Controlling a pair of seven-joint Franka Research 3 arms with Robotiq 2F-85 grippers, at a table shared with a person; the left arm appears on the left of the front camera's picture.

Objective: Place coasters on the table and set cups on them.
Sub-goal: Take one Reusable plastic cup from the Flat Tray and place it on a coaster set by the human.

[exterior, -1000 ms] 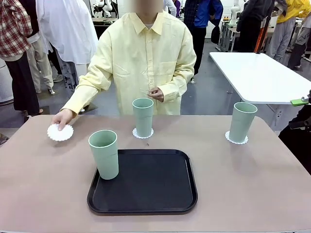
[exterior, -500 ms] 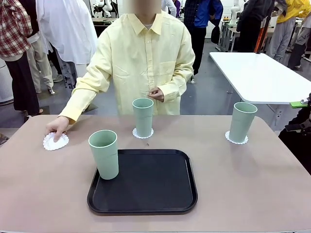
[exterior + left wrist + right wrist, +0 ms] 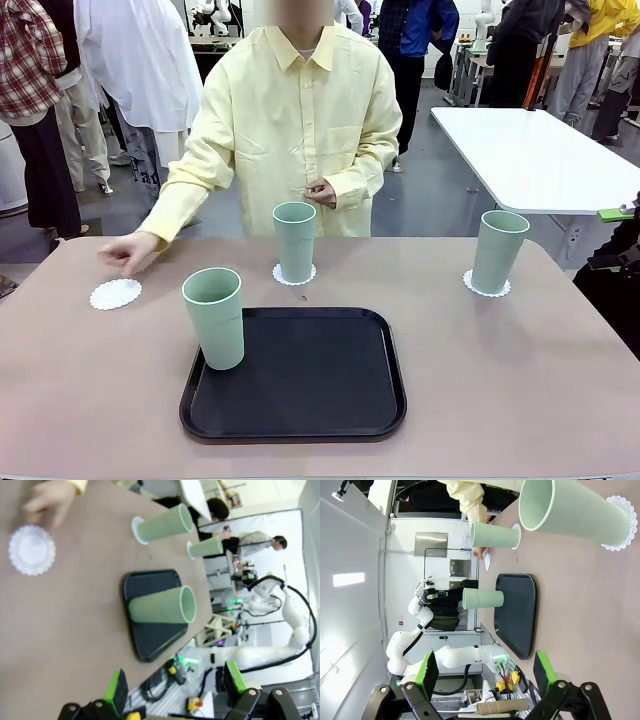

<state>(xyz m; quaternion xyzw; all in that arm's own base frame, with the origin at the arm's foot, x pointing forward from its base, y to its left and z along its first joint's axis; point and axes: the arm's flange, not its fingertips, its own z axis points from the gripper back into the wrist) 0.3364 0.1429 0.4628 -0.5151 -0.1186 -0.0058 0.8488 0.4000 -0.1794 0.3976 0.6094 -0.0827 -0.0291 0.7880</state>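
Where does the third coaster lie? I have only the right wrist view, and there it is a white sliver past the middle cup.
Observer: The coaster lies flat on the table at the robot's far left, with no cup on it.
Operator: Is the person touching it?
Observer: No. The hand hovers just beyond it, apart from its edge.
Operator: Is the left gripper near it?
Observer: No. The left gripper hangs back at the robot's side of the table, jaws open and nothing between them.
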